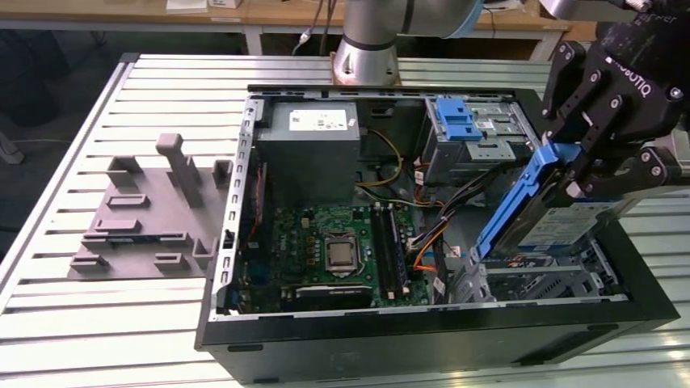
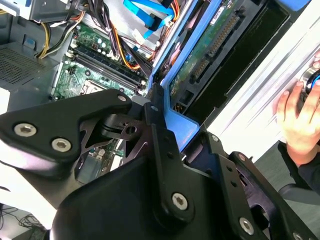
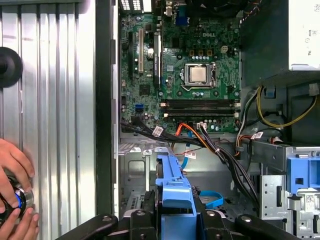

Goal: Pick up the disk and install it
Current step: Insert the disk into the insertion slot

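Note:
The disk (image 1: 557,225), a silver drive with a blue-and-white label in a blue bracket (image 1: 515,202), hangs tilted over the drive cage (image 1: 539,279) at the front of the open computer case, on the exterior view's right. Its lower edge reaches down toward the cage. My black gripper (image 1: 586,172) is shut on the disk's upper end. In the second wrist view the disk's underside (image 2: 210,45) with its green board runs away from the fingers (image 2: 159,131). In the first wrist view the blue bracket (image 3: 173,190) sticks out from between the gripper (image 3: 172,222) fingers above the cage floor.
Inside the case (image 1: 431,331) lie the motherboard (image 1: 334,250), a grey metal box (image 1: 313,141), a blue ribbed latch (image 1: 458,117) and bundled cables (image 1: 442,242). A grey fixture (image 1: 151,210) sits on the slatted table at the exterior view's left. A person's hand (image 3: 12,172) rests beside the case.

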Controlling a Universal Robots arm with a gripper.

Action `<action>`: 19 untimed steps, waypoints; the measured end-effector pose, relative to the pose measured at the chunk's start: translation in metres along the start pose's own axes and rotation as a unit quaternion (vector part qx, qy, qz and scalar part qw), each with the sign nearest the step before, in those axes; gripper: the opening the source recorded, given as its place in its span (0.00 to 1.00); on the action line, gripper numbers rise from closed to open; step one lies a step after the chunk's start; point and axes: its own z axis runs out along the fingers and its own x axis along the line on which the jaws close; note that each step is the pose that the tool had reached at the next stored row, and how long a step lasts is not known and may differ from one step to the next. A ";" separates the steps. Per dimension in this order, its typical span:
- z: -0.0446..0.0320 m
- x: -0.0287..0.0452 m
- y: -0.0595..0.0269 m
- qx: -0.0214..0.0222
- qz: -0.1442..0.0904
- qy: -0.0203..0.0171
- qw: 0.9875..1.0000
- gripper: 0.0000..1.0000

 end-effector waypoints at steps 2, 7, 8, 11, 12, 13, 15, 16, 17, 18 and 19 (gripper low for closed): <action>-0.0002 0.0000 0.0000 0.000 0.002 0.000 1.000 0.36; 0.0000 0.0009 -0.0001 0.000 0.010 0.000 1.000 0.36; 0.0002 0.0014 -0.0001 0.000 0.010 0.000 1.000 0.36; 0.0007 0.0024 -0.0001 0.000 0.010 0.000 1.000 0.36; 0.0009 0.0026 -0.0001 0.000 0.010 0.000 1.000 0.36; 0.0010 0.0028 -0.0001 0.000 0.010 0.000 1.000 0.36; 0.0011 0.0031 -0.0001 0.000 0.010 0.000 1.000 0.36; 0.0012 0.0032 -0.0002 0.000 0.010 0.000 1.000 0.36; 0.0012 0.0034 -0.0002 0.000 0.010 0.000 1.000 0.36; 0.0011 0.0036 -0.0002 0.000 0.010 0.000 1.000 0.36; 0.0011 0.0036 -0.0002 0.000 0.009 0.000 1.000 0.36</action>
